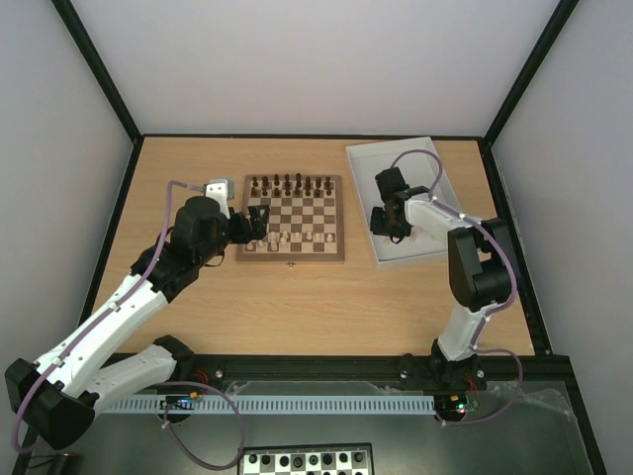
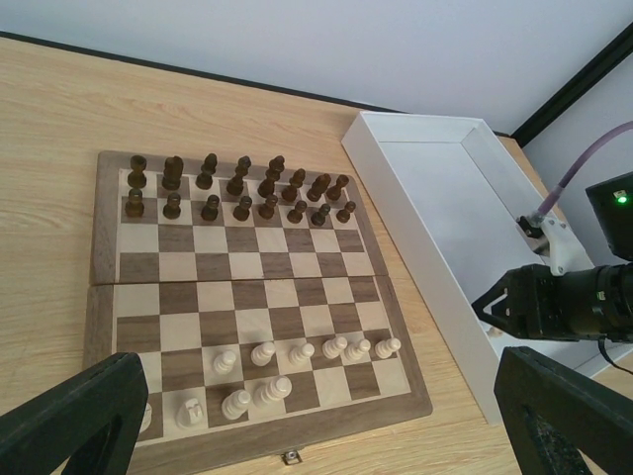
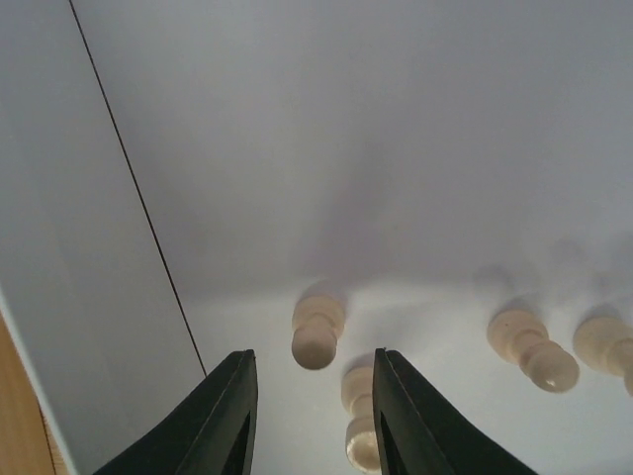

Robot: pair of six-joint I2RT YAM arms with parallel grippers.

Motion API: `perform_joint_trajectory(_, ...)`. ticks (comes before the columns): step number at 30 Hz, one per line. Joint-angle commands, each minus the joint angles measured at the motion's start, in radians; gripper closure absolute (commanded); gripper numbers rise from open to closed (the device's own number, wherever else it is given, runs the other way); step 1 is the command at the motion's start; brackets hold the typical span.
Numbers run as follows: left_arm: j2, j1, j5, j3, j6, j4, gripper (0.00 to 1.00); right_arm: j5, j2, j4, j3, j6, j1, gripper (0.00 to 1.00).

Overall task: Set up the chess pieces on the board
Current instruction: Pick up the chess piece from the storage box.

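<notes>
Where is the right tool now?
Top view, right side: the right tool is inside the white tray, right of the board, over loose chess pieces.

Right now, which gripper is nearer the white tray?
Right. The right gripper is down inside the white tray; the left gripper hovers over the left side of the board.

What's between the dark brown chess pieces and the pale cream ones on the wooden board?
Only bare squares of the wooden checkered board, seen in the left wrist view.
</notes>
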Motion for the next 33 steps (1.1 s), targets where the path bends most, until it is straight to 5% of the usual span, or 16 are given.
perform_joint_trajectory(1, 0.006, -0.002, -0.008, 0.021, 0.003, 0.005, 0.01, -0.004, 0.034, -0.010, 0.033, -0.010, 0.003, 0.67)
perform_joint_trajectory(25, 0.012, -0.002, -0.012, 0.039, 0.011, -0.008, 0.00, 0.011, 0.070, -0.016, 0.059, -0.013, 0.003, 0.92)
perform_joint_trajectory(33, -0.003, -0.002, -0.010, 0.057, 0.017, -0.030, 0.01, 0.038, -0.011, -0.085, 0.144, -0.014, 0.020, 0.93)
